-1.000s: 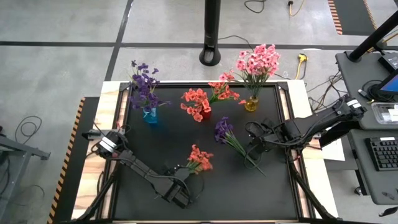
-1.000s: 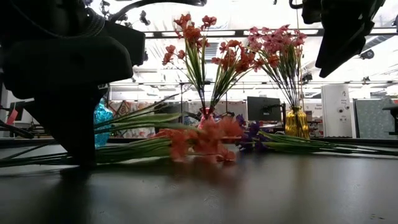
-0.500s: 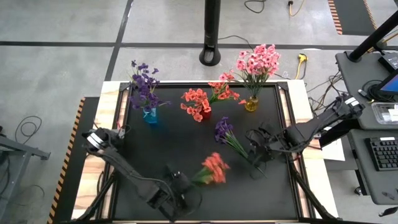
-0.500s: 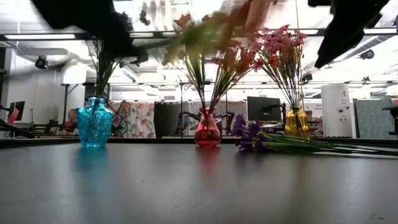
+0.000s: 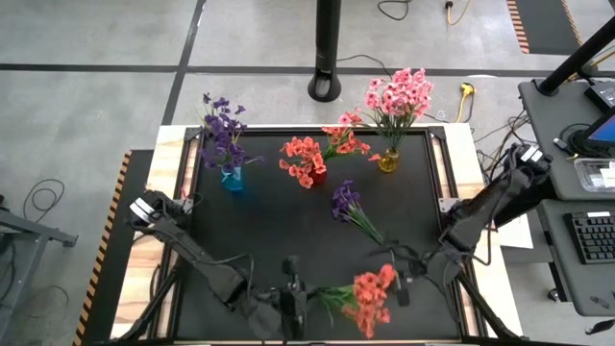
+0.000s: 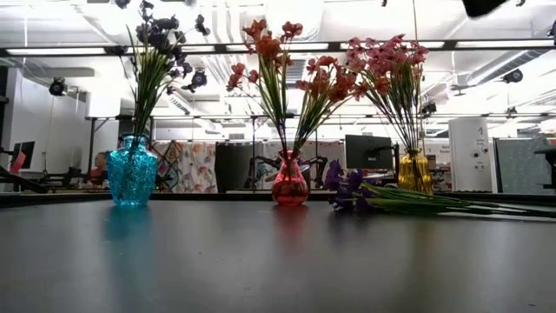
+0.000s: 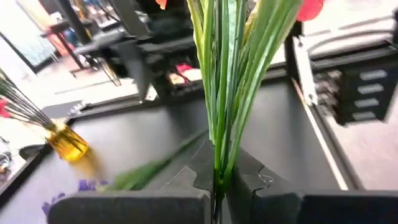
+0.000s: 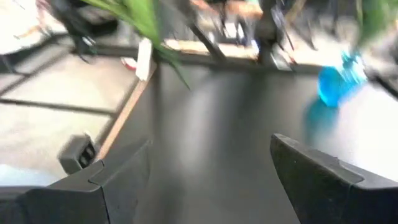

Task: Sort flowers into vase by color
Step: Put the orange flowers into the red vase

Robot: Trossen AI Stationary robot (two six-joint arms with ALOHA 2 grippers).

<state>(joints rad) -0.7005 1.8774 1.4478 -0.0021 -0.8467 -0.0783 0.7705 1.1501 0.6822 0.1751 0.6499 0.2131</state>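
Black matting covers the table (image 5: 240, 231), which stands on a grey workshop floor, and three vases are ranged along its far side: a blue vase (image 5: 232, 179) with purple blossoms, a red vase (image 5: 317, 178) with coral ones and a yellow vase (image 5: 388, 161) with pink ones. A coral sprig (image 5: 360, 296) is held near the table's near edge by the left gripper (image 5: 290, 306), whose fingers are clamped on the base of the green stems; in the left wrist view the stems (image 7: 227, 93) are seen rising straight out from between the closed jaws. The sprig's long axis runs from the gripper toward the right side of the table, with the blossom cluster at the far end from the fingers, and it appears to be lifted clear of the mat, since nothing of it shows in the low view. The red vase, where this colour belongs, lies well apart from the sprig, toward the far side and slightly left of the blossoms, so the stem end would have to be swung round and tipped down over the vase mouth. A purple sprig (image 5: 354, 211) lies flat on the mat between the vases and the grippers, its stem pointing toward the near right. The right gripper (image 5: 402, 286) hovers just beside the coral blossoms with its fingers spread wide and nothing between them, and it is judged the nearer arm to the purple sprig.
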